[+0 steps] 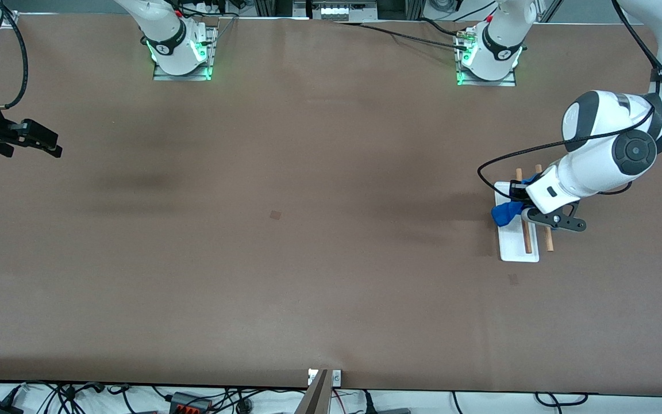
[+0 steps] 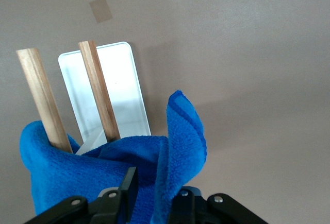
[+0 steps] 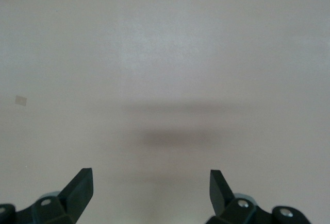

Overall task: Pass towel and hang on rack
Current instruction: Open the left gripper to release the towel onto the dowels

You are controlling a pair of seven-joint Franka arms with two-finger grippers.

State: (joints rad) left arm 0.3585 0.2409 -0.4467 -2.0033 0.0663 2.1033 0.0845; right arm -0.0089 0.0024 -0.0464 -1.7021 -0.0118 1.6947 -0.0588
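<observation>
The blue towel (image 1: 505,213) is bunched over the farther part of the rack (image 1: 518,251) and hangs off its side toward the right arm's end. My left gripper (image 1: 519,198) is over the rack, partly open and loosening on a fold of the towel (image 2: 51,172). In the left wrist view the gripper (image 2: 154,195) is letting go of the cloth, which covers the near ends of the two wooden rods (image 2: 98,85) above the white base (image 2: 121,87). My right gripper (image 1: 49,144) waits open and empty at the right arm's end of the table; it also shows in the right wrist view (image 3: 151,183).
The rack stands on the brown table (image 1: 308,259) near the left arm's end. Two small dark patches mark the table (image 1: 275,214). A black cable (image 1: 497,164) loops from the left arm just above the rack.
</observation>
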